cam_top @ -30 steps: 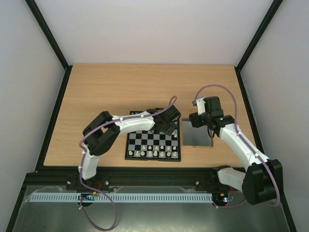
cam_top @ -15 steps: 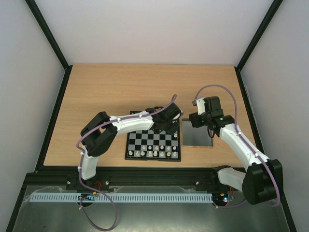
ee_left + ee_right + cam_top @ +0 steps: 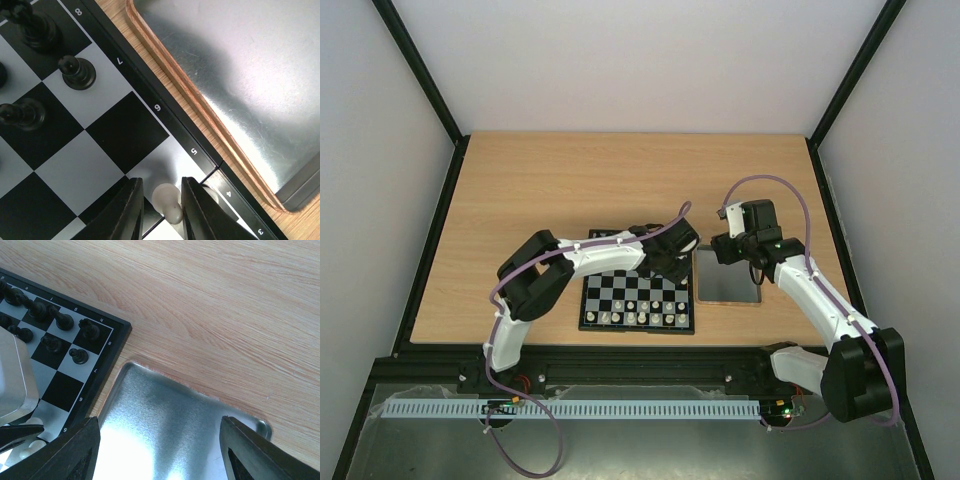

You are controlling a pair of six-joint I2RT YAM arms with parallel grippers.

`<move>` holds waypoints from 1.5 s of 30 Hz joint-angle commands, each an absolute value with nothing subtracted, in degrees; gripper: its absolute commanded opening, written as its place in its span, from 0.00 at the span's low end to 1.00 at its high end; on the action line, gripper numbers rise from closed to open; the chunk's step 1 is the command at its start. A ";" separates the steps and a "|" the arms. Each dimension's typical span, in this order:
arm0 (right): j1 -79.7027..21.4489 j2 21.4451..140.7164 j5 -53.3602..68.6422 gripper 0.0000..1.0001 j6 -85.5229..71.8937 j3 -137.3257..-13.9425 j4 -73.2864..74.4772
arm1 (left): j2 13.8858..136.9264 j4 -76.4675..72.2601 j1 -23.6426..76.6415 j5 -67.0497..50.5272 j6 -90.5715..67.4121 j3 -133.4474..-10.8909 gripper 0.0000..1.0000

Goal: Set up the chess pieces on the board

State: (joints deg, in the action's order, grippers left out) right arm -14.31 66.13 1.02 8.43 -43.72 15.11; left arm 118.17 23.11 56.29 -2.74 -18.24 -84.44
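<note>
Chess pieces (image 3: 642, 318) of cream-white are seen in the top external view, ranged along the near rows of the board (image 3: 620, 285). The board lies on the table (image 3: 570, 190), just left of the metal tray (image 3: 728, 288). The left gripper (image 3: 676, 268) is held low over the board's right edge. The right gripper (image 3: 725, 250) is held above the far left part of the tray. The state of neither pair of fingers can be read from this height.

In the left wrist view, a cream-white pawn (image 3: 167, 202) is framed between the two dark fingers (image 3: 127, 210). It stands on a pale square at the board's numbered edge, beside the tray's rim. The fingers are drawn in narrowly on either side of it. Whether they press it or only flank it cannot be told. Black pieces (image 3: 75, 72) are seen on the far squares, well apart from the pawn.

In the right wrist view, the right fingers (image 3: 65, 455) are spread wide over the tray, with nothing gripped between them. The board's corner with its black pieces is shown at the left, and bare table fills the rest.
</note>
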 commanded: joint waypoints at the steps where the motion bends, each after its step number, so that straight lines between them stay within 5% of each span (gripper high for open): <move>1: -14.13 66.71 1.47 0.66 8.79 -43.28 15.56 | 119.00 25.38 56.60 -1.87 -17.94 -85.92 0.23; 17: -14.10 66.89 1.84 0.66 8.98 -43.33 15.87 | 116.12 28.56 56.60 0.21 -17.09 -85.00 0.12; 45: -14.10 66.62 3.73 0.66 9.15 -43.33 16.35 | 81.53 36.31 49.99 4.23 -27.87 -50.74 0.12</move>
